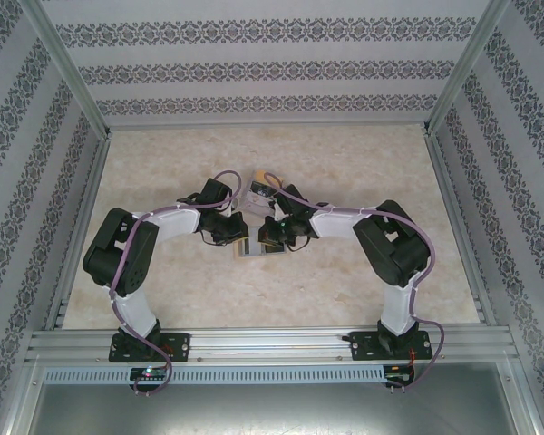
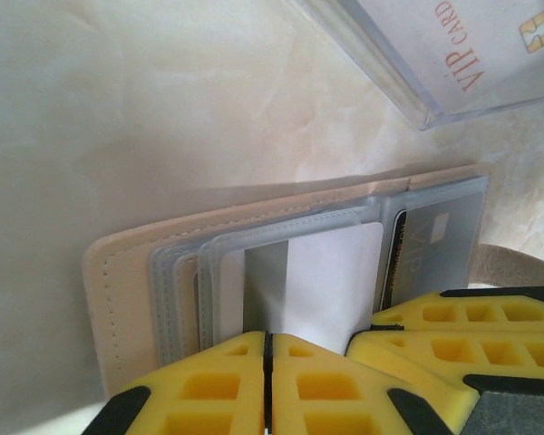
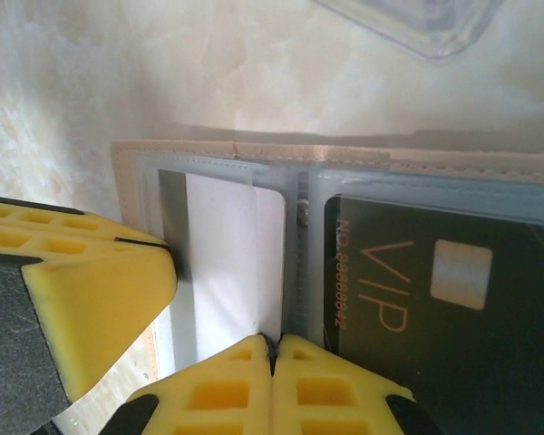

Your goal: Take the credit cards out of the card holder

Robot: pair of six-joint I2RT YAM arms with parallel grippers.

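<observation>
Both grippers are closed at the table's middle. The left gripper (image 2: 267,381) pinches the card holder (image 2: 118,272) at its sleeve edge, and the right gripper (image 3: 272,381) apparently nips the white card (image 3: 222,254) beside the dark VIP card (image 3: 417,308). The cards are likely light, stiff and slick, and the clear sleeves soft and clingy, so the exposed card edge is the place to grip. A clear box (image 2: 408,82) lies just beyond on the smooth marbled tabletop (image 1: 163,181), within patterned walls (image 1: 272,72).

Red "VIP CARD" on pale card (image 2: 490,45) in clear case (image 2: 372,54). Gold "VIP", "NO. 88888…" (end unclear) on dark card (image 3: 435,308).
</observation>
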